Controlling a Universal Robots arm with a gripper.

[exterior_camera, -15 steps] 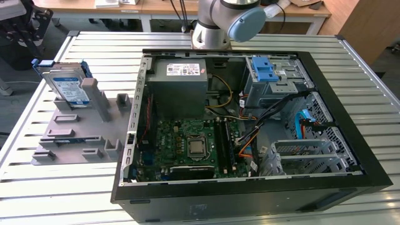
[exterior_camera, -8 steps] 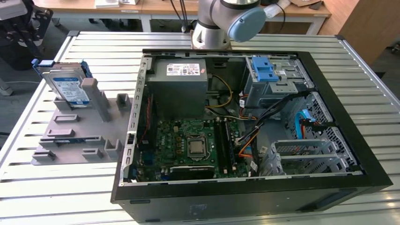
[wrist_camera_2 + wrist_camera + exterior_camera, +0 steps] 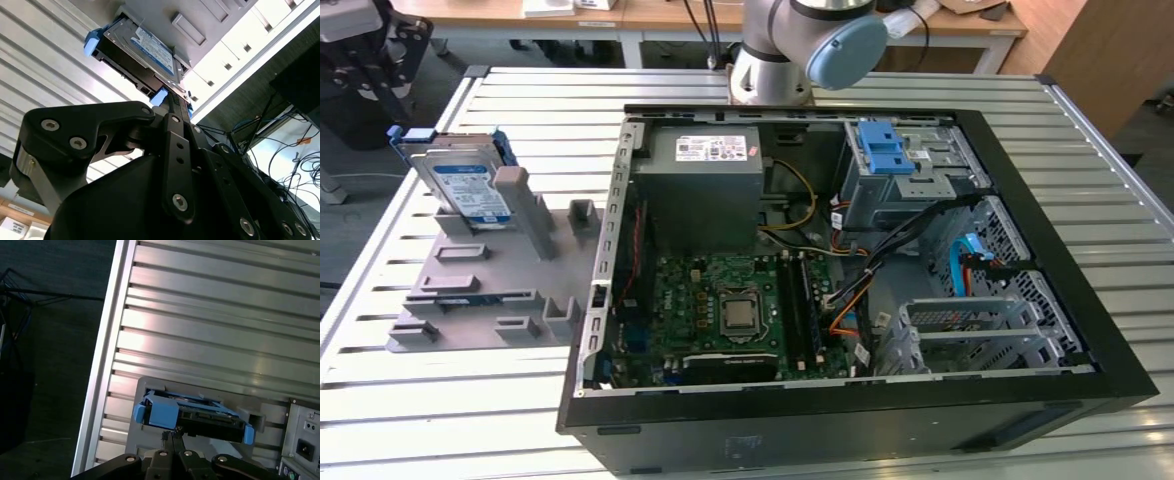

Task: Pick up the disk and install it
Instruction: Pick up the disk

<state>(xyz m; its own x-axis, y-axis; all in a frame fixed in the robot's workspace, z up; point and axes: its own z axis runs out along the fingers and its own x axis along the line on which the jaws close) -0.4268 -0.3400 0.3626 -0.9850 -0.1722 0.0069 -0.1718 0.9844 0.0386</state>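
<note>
Disk (image 3: 464, 185) sits on edge in a slot of the grey holder (image 3: 494, 290), on the slatted table (image 3: 454, 420), at the exterior view's left, just outside the open PC case (image 3: 1067, 200). Inside the case: grey PSU box (image 3: 700, 180), motherboard (image 3: 734, 310), and a drive cage (image 3: 914, 185) w/ blue latch (image 3: 883, 150) on top. In both wrist views the gripper (image 3: 171, 434) (image 3: 176, 102) points at the disk (image 3: 192, 412) (image 3: 145, 50), jaws pressed together w/ nothing between them.
</note>
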